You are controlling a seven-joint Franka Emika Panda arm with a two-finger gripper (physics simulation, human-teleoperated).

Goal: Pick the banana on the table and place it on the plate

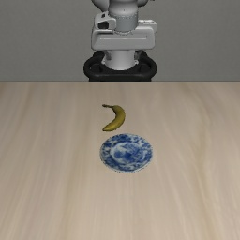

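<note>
The largest thing is the bench (47, 192), a wide surface of pale wood with a fine grain that runs up and down the view. It takes up the whole lower part of the exterior view. Behind it stands a plain grey wall (37, 37). At the far edge of the bench, close to the middle, rises the robot arm (122, 17), white and grey, on a round black base (122, 71). The wide pale block low on the arm seems to be the end effector (123, 45). It hangs high, well apart from the things on the bench, and it holds nothing. Whether it is spread or pressed together cannot be told from this view. Next in size is the plate (126, 153), round and white with a blue pattern over its face. It lies flat on the bench near the centre, a little toward the exterior view's right of the arm's line, and nothing lies on it. The smallest thing is the banana (115, 118), yellow and curved. Its darker stem end points up and toward the exterior view's left, and its bowed back is turned to the exterior view's right. It lies on the bare wood, not on the plate, between the robot's base and the plate. Its lower tip stops short of the plate's far rim, and they do not touch.
</note>
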